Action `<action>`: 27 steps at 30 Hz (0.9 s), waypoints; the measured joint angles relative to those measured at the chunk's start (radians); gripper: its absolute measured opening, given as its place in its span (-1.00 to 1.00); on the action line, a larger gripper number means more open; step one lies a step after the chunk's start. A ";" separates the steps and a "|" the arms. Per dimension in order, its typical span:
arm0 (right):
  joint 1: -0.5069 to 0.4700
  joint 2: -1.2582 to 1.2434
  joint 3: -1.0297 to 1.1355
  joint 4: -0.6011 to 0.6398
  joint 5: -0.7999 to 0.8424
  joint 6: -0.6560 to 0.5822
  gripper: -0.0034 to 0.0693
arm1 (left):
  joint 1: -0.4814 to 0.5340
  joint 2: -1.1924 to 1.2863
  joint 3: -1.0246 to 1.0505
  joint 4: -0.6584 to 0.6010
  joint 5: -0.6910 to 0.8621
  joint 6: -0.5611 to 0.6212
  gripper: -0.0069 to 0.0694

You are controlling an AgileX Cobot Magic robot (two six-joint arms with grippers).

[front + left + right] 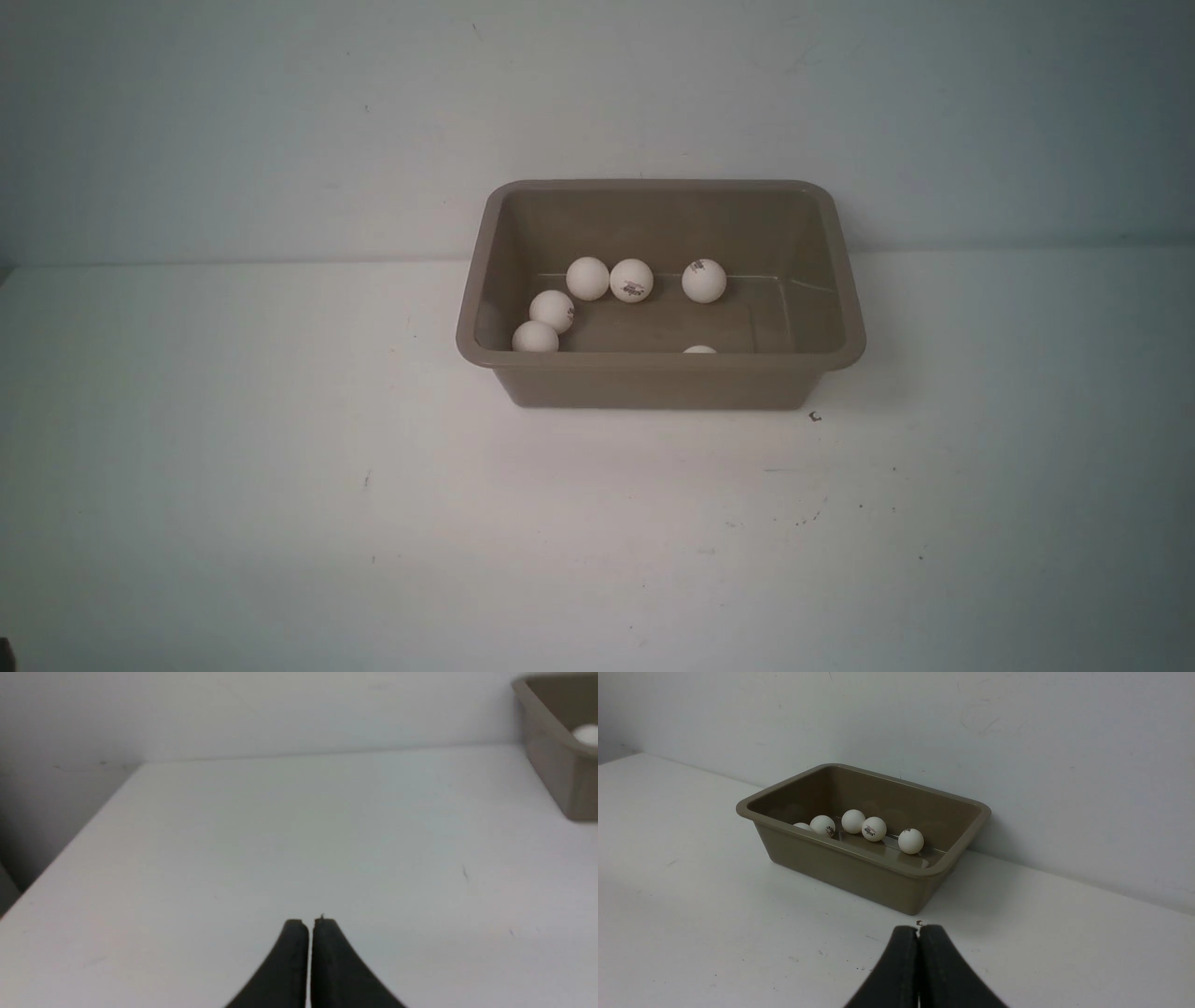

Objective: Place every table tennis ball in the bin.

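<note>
White table tennis balls are sitting inside the bin (659, 376) — six of them in the front view. Two are lying by the bin's left wall, one (535, 337) near the front rim and one (552, 310) just behind it. Two more, (587, 278) and (631, 280), are resting side by side toward the back wall, the second showing a dark logo. A fifth ball (704, 281) is sitting apart to their right, and a sixth (699, 350) is peeking just above the front rim. The taupe plastic bin is standing on the white bench (280, 485), close against the pale wall (280, 121). The left gripper (310, 926) is hanging over bare bench, clenched on nothing, well left of the bin. The right gripper (918, 932) is likewise pressed closed and empty — hovering high and well back from the bin.
</note>
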 joint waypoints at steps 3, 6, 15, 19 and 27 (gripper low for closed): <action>0.000 0.000 0.000 0.000 0.000 0.000 -0.93 | 0.000 0.000 0.000 -0.149 0.036 0.215 -0.83; 0.000 0.000 0.000 0.000 0.000 -0.001 -0.93 | 0.000 0.000 0.000 -0.199 0.058 0.278 -0.83; 0.000 0.000 0.000 0.000 0.000 -0.001 -0.93 | 0.002 0.000 0.000 -0.209 0.065 0.157 -0.83; 0.000 0.000 0.000 0.000 0.000 -0.001 -0.93 | 0.002 0.000 0.000 -0.209 0.067 0.143 -0.83; 0.000 0.000 0.000 0.000 0.000 -0.001 -0.93 | 0.002 0.000 -0.001 -0.209 0.068 0.140 -0.83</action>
